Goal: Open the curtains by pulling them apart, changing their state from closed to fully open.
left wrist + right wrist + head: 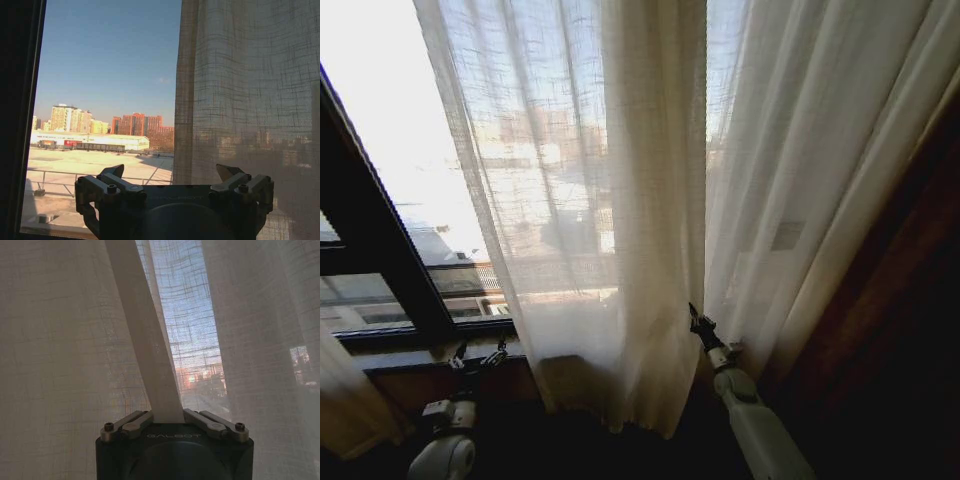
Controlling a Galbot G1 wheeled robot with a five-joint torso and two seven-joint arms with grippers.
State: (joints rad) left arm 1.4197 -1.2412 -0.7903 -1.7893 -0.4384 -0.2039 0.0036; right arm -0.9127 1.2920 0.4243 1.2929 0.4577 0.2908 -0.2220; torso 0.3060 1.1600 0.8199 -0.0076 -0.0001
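Note:
The curtains are two sheer cream pleated panels: a left panel (pixel 590 200) and a right panel (pixel 800 180), with bare window between them. My right gripper (pixel 695 318) sits low at the right panel, shut on a fold of curtain fabric (pixel 150 350) that rises from between its fingertips (pixel 168 416). My left gripper (pixel 480 352) hangs low by the sill, open and holding nothing, just outside the right panel's inner edge. In the left wrist view the left gripper (pixel 171 175) faces bare glass, with the curtain edge (pixel 240 100) beside it.
A dark window frame (pixel 370 250) and sill (pixel 420 350) run along the left. A dark brown drape (pixel 900 340) hangs at the right behind the right arm. The left curtain panel lies at the lower left corner.

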